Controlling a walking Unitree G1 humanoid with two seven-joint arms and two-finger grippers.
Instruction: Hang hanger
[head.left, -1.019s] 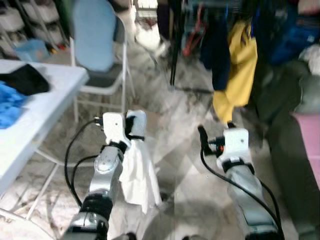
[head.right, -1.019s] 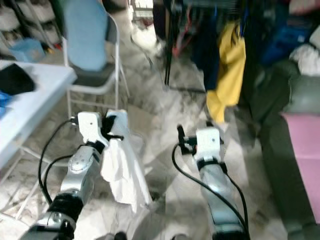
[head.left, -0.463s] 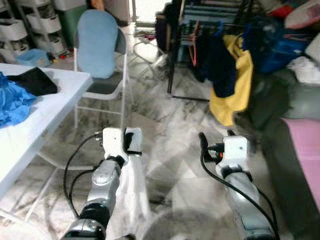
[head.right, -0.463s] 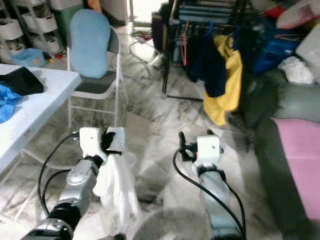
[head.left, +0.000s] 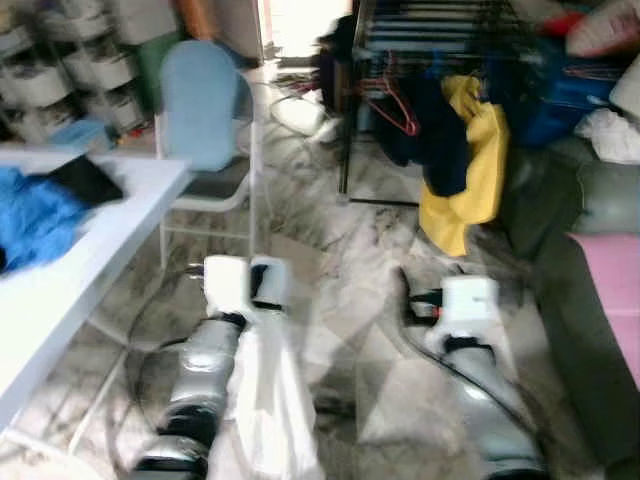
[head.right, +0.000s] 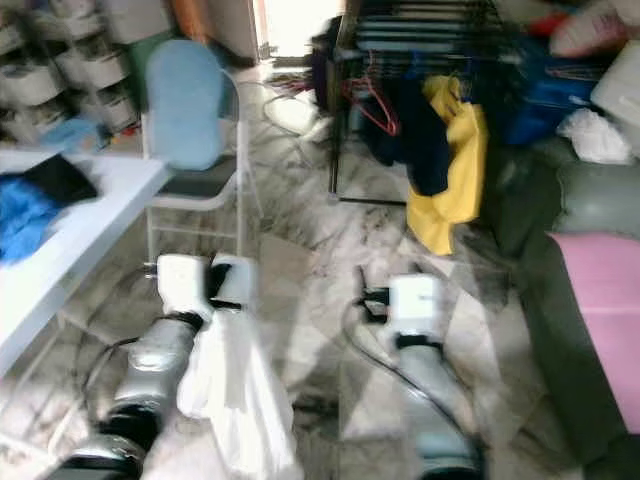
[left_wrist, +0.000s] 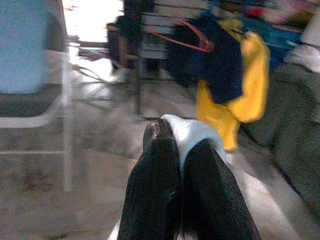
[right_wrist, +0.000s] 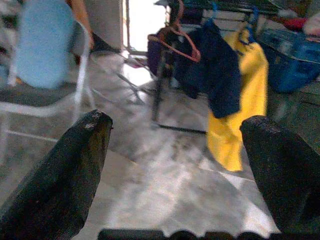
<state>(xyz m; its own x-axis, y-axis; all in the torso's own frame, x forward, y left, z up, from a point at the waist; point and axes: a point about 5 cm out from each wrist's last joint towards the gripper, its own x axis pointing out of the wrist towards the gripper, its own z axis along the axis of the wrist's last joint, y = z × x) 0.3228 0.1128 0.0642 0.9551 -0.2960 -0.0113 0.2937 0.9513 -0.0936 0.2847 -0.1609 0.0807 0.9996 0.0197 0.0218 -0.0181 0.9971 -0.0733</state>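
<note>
Two grippers in front of the robot, both low over the marble floor. Left gripper (left_wrist: 182, 165): fingers pressed together on a white garment (head.left: 268, 400), a fold of cloth showing between the tips in the left wrist view. The garment hangs limp below the gripper, draped against the forearm. Whether a hanger sits inside it cannot be told; none is visible in the cloth.

Right gripper (right_wrist: 180, 165): fingers spread wide, nothing between them.

Ahead of the left gripper and off to its outer side: white table (head.left: 100, 235) with blue cloth (head.left: 38, 215) and a dark item on it, then a folding chair (head.left: 205, 110) with a blue back.

Further ahead of both grippers, well apart: black rack (head.right: 420, 30) carrying a navy garment (right_wrist: 212, 70), a yellow garment (head.left: 470, 165), and a red hanger (right_wrist: 175, 42) on the rail. Views blurred.

Handling, judged: the garment is light, soft and floppy; it will swing and could slip out of a narrow pinch. If a hanger is inside, the better hold is at the neck just below the hook, leaving the hook free for the rail. Rail looks crowded; the gap beside the red hanger seems the likely spot.
</note>
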